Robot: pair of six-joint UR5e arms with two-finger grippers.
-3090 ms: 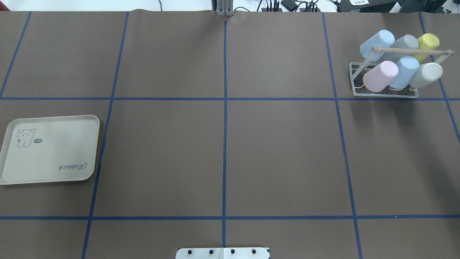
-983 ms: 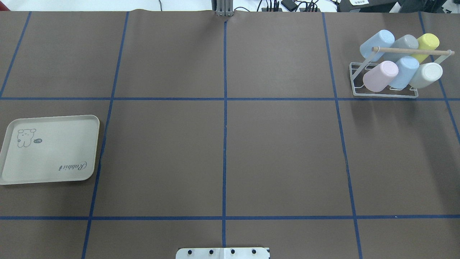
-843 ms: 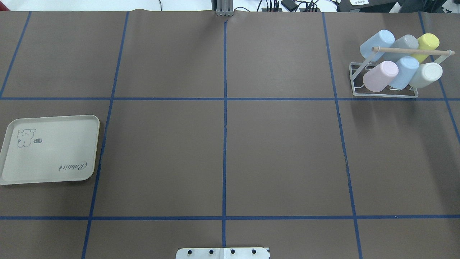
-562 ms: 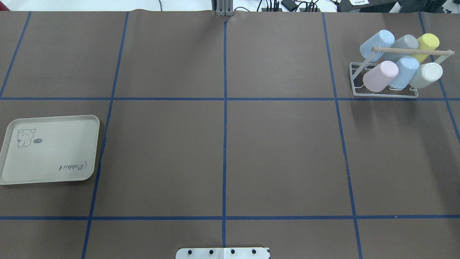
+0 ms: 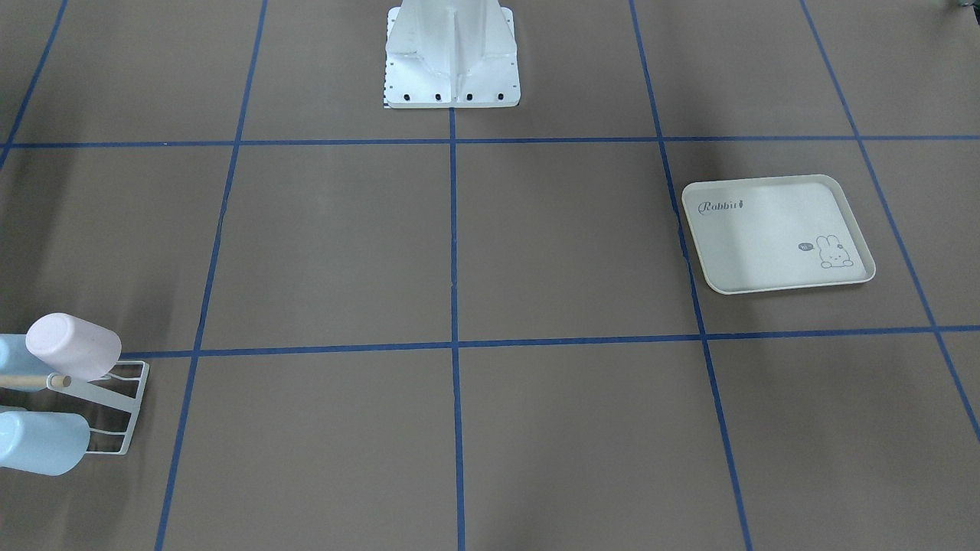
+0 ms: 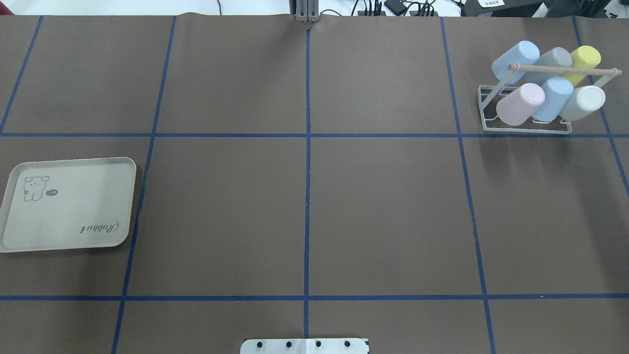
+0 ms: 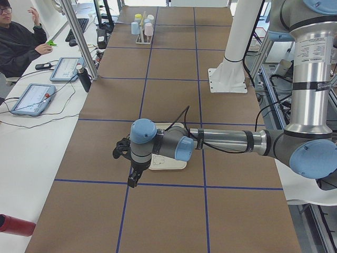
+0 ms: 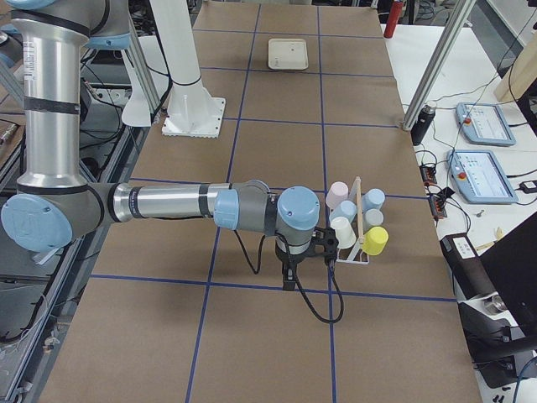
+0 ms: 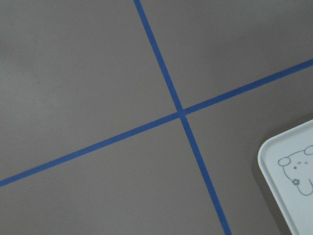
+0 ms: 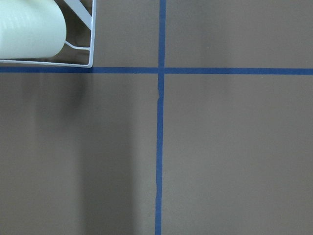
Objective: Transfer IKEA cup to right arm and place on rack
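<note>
The white wire rack (image 6: pixel 484 110) with its wooden dowel stands at the far right of the table and holds several IKEA cups, among them a pink one (image 6: pixel 520 103), a yellow one (image 6: pixel 586 57) and a white one (image 6: pixel 585 102). In the exterior right view my right gripper (image 8: pixel 288 283) hangs low over the table, just beside the rack (image 8: pixel 362 259). My right wrist view catches a rack corner (image 10: pixel 91 49) and the white cup (image 10: pixel 29 32). My left gripper (image 7: pixel 132 182) hovers by the tray's end. I cannot tell whether either gripper is open or shut.
The cream rabbit-printed tray (image 6: pixel 69 204) lies on the table's left with nothing on it. The robot's white base (image 5: pixel 452 53) stands at the table's mid edge. A person (image 7: pixel 18 39) sits at a side bench with tablets (image 7: pixel 32 98).
</note>
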